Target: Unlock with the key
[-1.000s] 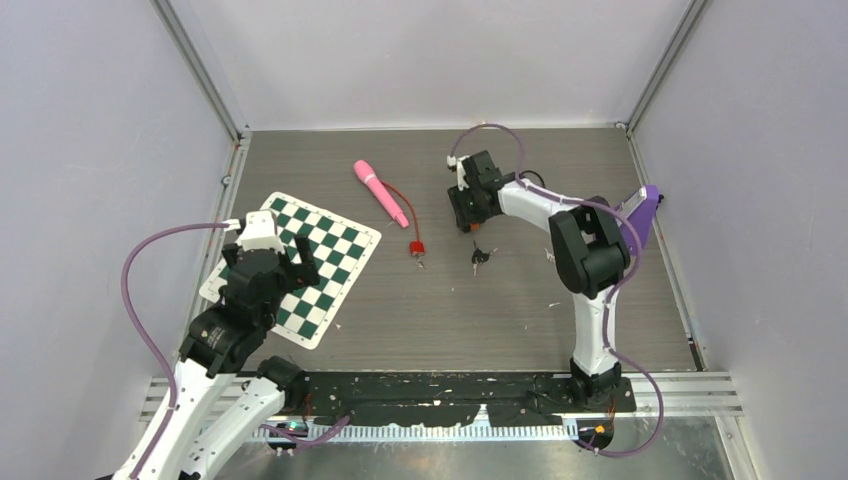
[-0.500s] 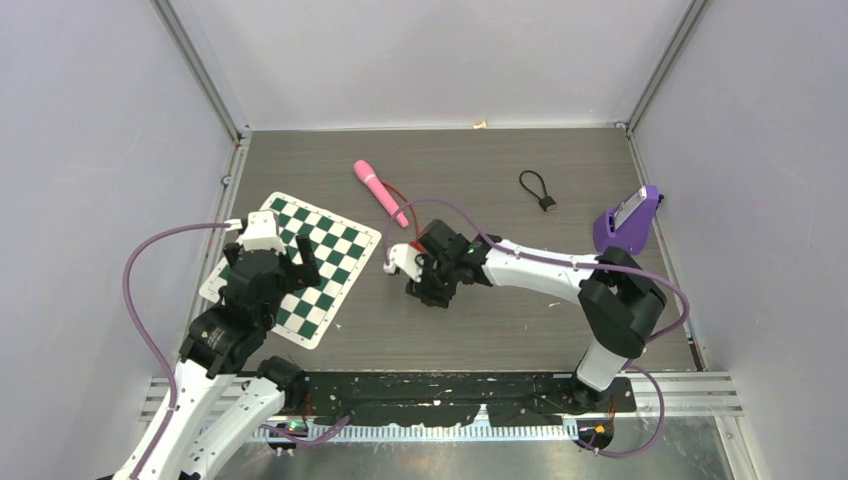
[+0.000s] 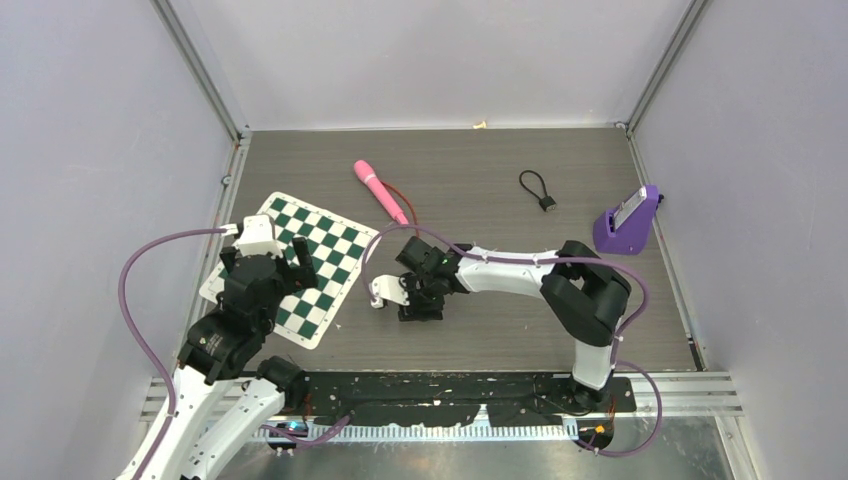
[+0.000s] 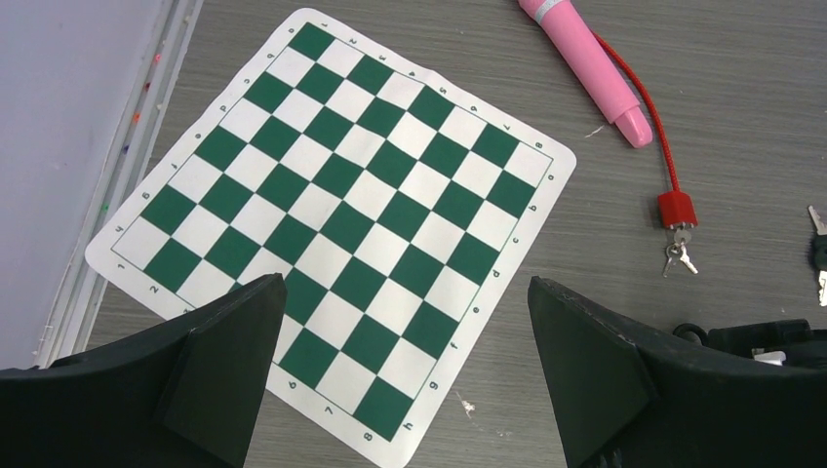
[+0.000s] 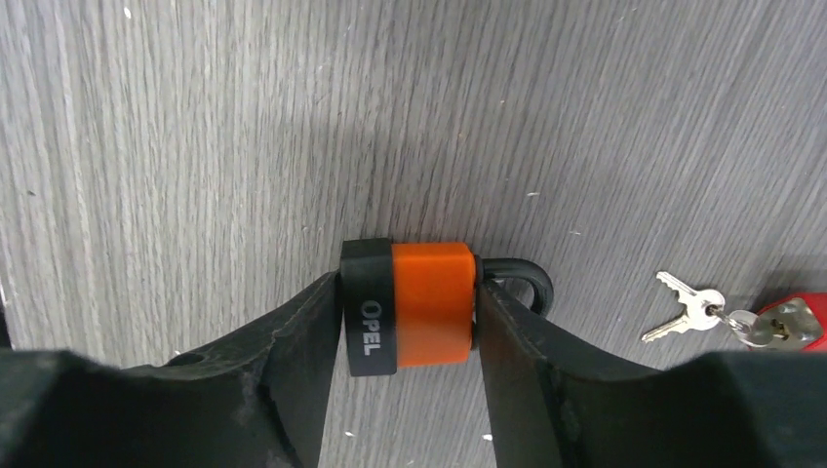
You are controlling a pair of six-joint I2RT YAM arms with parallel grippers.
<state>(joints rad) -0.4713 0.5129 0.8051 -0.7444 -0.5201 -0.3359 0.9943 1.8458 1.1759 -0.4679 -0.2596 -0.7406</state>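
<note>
My right gripper (image 5: 410,292) is shut on an orange padlock (image 5: 429,307) with a black end marked OPEL. The padlock lies sideways on the table and its black shackle (image 5: 531,278) pokes out to the right. Two small silver keys (image 5: 688,314) lie just right of it, ringed to a small red lock (image 5: 790,322). The left wrist view shows these keys (image 4: 680,257) below the red lock (image 4: 675,209). In the top view the right gripper (image 3: 415,300) hides the padlock. My left gripper (image 4: 405,285) hangs open over the chessboard mat (image 4: 341,214), holding nothing.
A pink pen-shaped thing (image 3: 380,192) lies behind the right gripper, over the red lock's red cord (image 4: 649,122). A black cable loop (image 3: 537,187) and a purple stand (image 3: 628,220) sit at the back right. The mat (image 3: 300,255) lies front left.
The right arm swung from the back of the table forward and left to the middle, then a little nearer the front. The left arm stayed put.
</note>
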